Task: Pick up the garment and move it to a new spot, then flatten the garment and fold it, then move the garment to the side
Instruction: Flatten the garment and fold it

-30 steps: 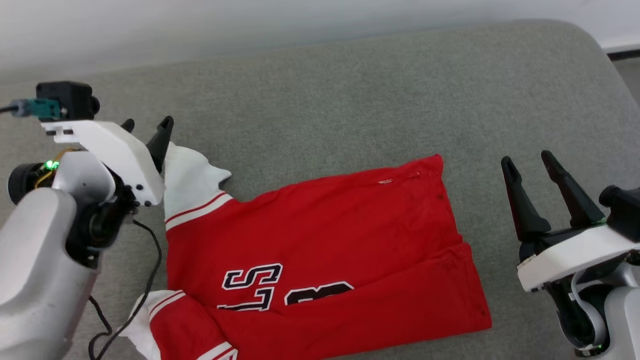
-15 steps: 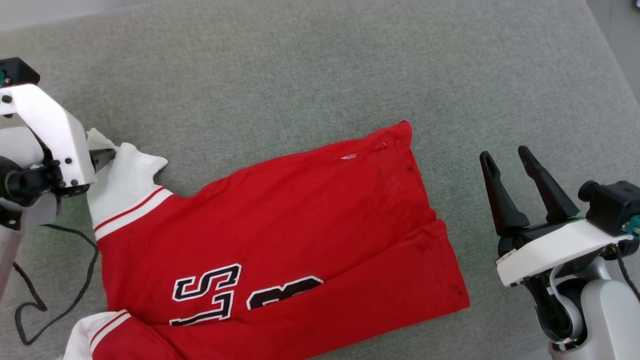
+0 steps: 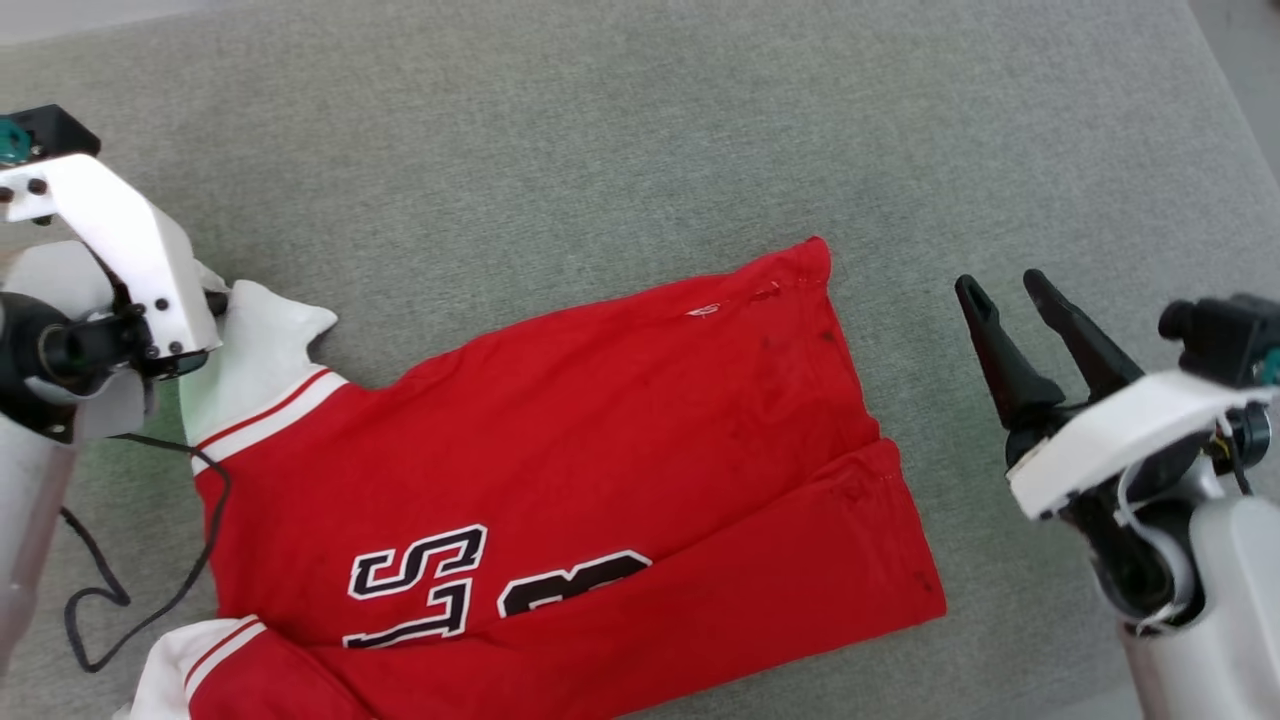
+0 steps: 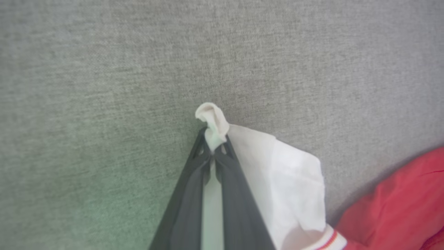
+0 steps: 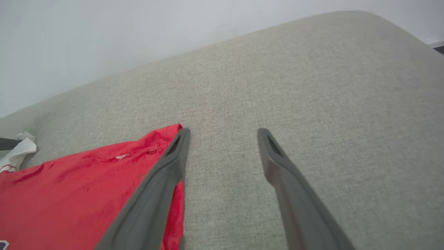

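The red shirt [image 3: 600,430] lies spread on the grey cushion [image 3: 600,130]. The left claw [image 4: 212,140] is pinched on the tip of its white sleeve [image 4: 288,180]. The right claw [image 3: 1002,285] is open, holding nothing, near the shirt's hem

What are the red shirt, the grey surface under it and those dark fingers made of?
Red jersey: soft matte knit cloth, probably; its white sleeve bunches where the left hand pinches it. Grey surface: woven upholstery fabric, showing a fine flecked weave. Fingers of the right hand: smooth, moulded, matte dark plastic or rubber, I'd guess.
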You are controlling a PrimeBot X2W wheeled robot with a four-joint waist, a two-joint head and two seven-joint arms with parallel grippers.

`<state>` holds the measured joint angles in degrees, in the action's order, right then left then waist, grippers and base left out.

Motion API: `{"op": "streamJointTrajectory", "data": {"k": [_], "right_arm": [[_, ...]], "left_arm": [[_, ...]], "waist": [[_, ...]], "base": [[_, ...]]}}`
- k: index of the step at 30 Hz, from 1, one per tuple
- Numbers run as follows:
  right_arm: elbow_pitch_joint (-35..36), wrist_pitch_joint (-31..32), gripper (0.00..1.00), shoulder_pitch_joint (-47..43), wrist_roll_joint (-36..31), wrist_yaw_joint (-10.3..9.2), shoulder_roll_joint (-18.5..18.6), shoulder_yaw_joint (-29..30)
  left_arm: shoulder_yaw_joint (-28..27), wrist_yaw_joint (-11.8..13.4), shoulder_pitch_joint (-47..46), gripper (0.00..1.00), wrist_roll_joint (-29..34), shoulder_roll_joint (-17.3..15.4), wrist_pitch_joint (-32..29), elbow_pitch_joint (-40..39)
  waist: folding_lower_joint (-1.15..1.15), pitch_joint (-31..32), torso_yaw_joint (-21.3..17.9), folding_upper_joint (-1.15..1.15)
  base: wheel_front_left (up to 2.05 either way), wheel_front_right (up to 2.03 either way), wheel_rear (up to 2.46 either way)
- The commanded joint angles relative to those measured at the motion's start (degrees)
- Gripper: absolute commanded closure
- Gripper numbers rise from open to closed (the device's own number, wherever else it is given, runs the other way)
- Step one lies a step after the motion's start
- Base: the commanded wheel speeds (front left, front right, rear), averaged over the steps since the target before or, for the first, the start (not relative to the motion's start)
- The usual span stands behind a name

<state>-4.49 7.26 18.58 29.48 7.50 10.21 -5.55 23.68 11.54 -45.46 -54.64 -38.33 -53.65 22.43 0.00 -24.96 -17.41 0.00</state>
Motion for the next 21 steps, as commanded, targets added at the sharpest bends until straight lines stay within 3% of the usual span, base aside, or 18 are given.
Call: {"op": "streamJointTrajectory", "data": {"k": [1,12,21], "right_arm": [[-1.28,1.79,0.0,1.69,1.36,-0.02,0.65,0.16],[-13.42,23.67,0.0,14.93,9.18,-0.02,7.11,-4.22],[-21.56,33.86,0.0,21.54,10.47,-0.03,8.39,-8.72]], "left_arm": [[1.73,-0.5,1.5,1.0,0.24,1.92,-0.2,1.28],[3.83,-4.36,-6.93,1.0,3.53,6.05,4.88,-1.44],[4.82,-5.9,-9.84,1.0,4.83,7.52,7.24,-2.84]], "waist": [[0.0,0.62,0.8,0.0],[0.0,0.5,8.86,0.0],[0.0,-1.69,12.46,0.0]], "base": [[0.0,0.0,0.0],[0.0,0.0,0.0],[0.0,0.0,0.0]]}}
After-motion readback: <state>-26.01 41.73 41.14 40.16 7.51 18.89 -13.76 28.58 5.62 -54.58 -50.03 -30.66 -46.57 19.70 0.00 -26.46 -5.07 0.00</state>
